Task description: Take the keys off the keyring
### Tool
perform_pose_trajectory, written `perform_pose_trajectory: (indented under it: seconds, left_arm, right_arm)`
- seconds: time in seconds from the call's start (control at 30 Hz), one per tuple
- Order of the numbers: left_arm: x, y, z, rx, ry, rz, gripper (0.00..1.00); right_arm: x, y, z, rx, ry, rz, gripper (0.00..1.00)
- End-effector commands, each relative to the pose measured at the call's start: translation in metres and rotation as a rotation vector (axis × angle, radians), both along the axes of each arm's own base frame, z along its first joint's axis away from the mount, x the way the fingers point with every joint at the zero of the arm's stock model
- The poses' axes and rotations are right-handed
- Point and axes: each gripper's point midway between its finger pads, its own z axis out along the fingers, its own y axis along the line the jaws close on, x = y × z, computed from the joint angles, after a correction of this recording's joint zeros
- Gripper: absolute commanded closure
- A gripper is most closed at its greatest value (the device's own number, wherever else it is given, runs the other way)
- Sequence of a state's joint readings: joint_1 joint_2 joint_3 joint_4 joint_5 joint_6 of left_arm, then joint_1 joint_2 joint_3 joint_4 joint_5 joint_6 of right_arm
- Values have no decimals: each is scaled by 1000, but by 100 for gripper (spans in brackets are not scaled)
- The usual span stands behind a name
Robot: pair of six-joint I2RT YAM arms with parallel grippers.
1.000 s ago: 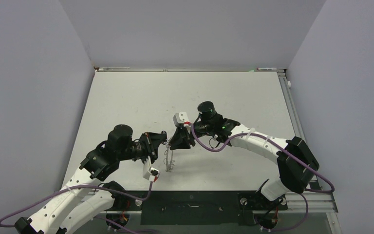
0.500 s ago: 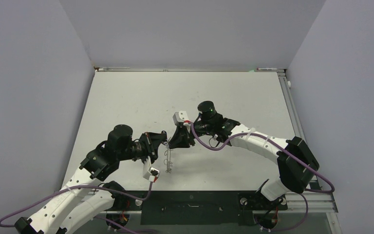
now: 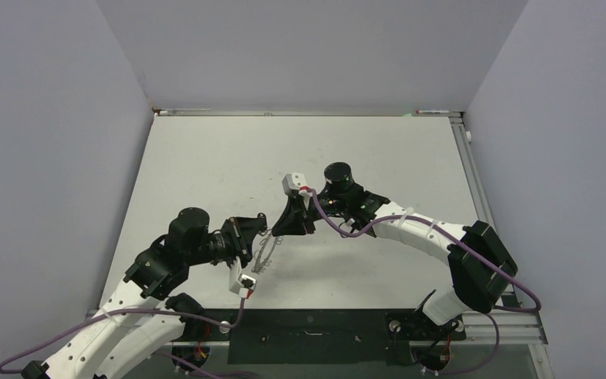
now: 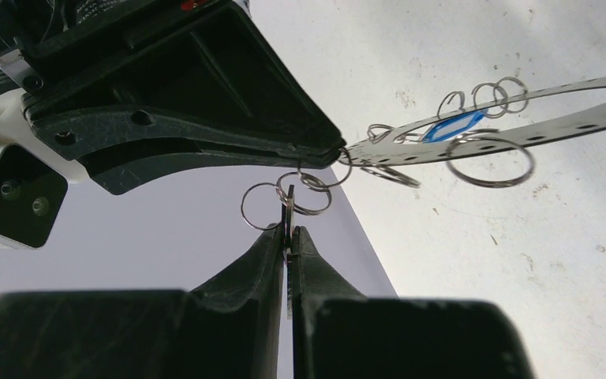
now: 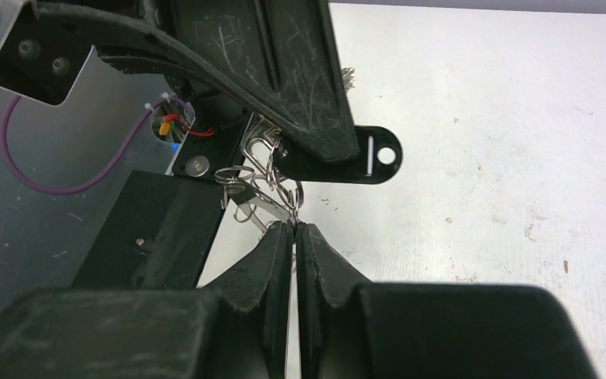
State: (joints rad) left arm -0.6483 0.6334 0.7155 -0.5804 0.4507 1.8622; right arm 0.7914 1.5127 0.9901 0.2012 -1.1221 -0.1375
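The keyring [image 4: 556, 130], a flat grey band with small holes and wire loops, hangs tilted in the air between my two grippers [image 3: 263, 254]. My left gripper [image 4: 290, 233] is shut on a thin dark key [image 4: 290, 207] that hangs by wire loops [image 4: 309, 196] from the ring's near rim. My right gripper [image 5: 293, 227] is shut on the keyring's edge, and in the left wrist view its black fingers [image 4: 205, 87] meet the ring. A blue-headed key [image 4: 451, 126] lies against the ring further along. In the top view the two grippers nearly touch, left [image 3: 259, 237] and right [image 3: 278, 231].
The white table [image 3: 363, 158] lies under the grippers, with grey walls on three sides. A black base plate [image 3: 308, 325] runs along the near edge between the arm bases. A purple cable [image 3: 339, 229] loops off the right wrist.
The keyring has swung from hanging straight down to a tilt toward the lower left. My left gripper has barely moved, and the right gripper has shifted slightly up.
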Motion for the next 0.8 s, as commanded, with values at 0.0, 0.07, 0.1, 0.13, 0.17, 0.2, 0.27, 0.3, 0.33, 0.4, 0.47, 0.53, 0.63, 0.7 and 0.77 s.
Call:
perform_pose_trajectory:
  seconds: [0.0, 0.07, 0.1, 0.13, 0.17, 0.2, 0.27, 0.3, 0.33, 0.4, 0.47, 0.53, 0.63, 0.7, 0.77]
  left_arm:
    - [-7, 5, -9, -3, 21, 8, 100]
    - [-9, 7, -14, 2, 31, 15, 100]
    - [-9, 8, -16, 3, 36, 19, 100]
    - [-10, 10, -17, 0, 40, 25, 100]
    - [-10, 11, -19, 1, 44, 30, 100]
    - [-11, 12, -19, -4, 49, 35, 100]
    - [-12, 14, -22, -2, 55, 43, 100]
    - [-13, 15, -23, -4, 58, 47, 100]
    - [-14, 16, -25, -3, 60, 51, 100]
    - [-16, 19, -27, -5, 66, 59, 100]
    - [-17, 22, -30, -4, 77, 72, 100]
    - [-16, 25, -31, -12, 95, 102, 100]
    - [-11, 34, -32, -30, 135, 182, 100]
    - [-6, 43, -35, -29, 170, 256, 100]
    - [0, 52, -37, -39, 216, 350, 100]
  right_arm:
    - [0, -1, 37, 116, -36, 2, 95]
    - [0, -1, 40, 127, -30, 1, 95]
    - [1, -2, 40, 127, -28, 0, 95]
    - [1, -3, 40, 130, -27, -1, 95]
    - [1, -3, 40, 136, -32, -1, 95]
    - [2, -3, 40, 140, -35, -1, 95]
    - [1, -4, 40, 136, -17, -4, 95]
    - [1, -5, 39, 134, -15, -6, 95]
    - [2, -5, 39, 134, -16, -7, 95]
    - [3, -6, 38, 133, -16, -11, 95]
    - [4, -8, 37, 131, -16, -16, 95]
    - [5, -9, 36, 129, -15, -22, 95]
    - [8, -12, 35, 126, -15, -32, 95]
    - [12, -16, 34, 123, -14, -44, 95]
    - [14, -19, 33, 121, -8, -51, 95]
